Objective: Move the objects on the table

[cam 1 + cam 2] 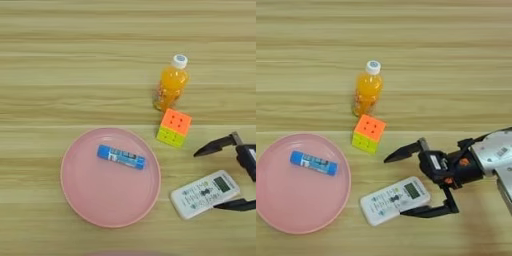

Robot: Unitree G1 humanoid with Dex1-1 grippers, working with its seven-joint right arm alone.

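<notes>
Table (pixel 60 60): you see light wood planks with level seams filling the whole view; everything else sits on it.
Plate (pixel 80 200): the big round pink plate is your landmark, low on the robot's left side of the table.
Right arm (pixel 496 150): your silver forearm comes in from the right edge, well to the right of the plate, pointing toward it.
Gripper (pixel 393 185): you have it spread wide, holding nothing. One black finger (pixel 403 151) reaches toward the plate above the remote; the other finger (pixel 426 211) lies below the remote's right end. The remote's right end sits between them; whether either finger touches it you cannot tell.
Remote (pixel 205 194): the white remote lies flat just to the right of the plate, apart from the rim, tilted so its right end, the one with the small screen, is farther up the table than its left end.
Bottle (pixel 171 84): the orange juice bottle with a white cap stands upright beyond the plate and to its right, near the cube but clear of the plate.
Tube (pixel 121 157): the blue tube lies on its side inside the plate, in the upper half, slanting down toward the right.
Cube (pixel 174 128): the orange and yellow puzzle cube sits just off the plate's upper right rim, between the bottle and the remote, with its orange face up.
</notes>
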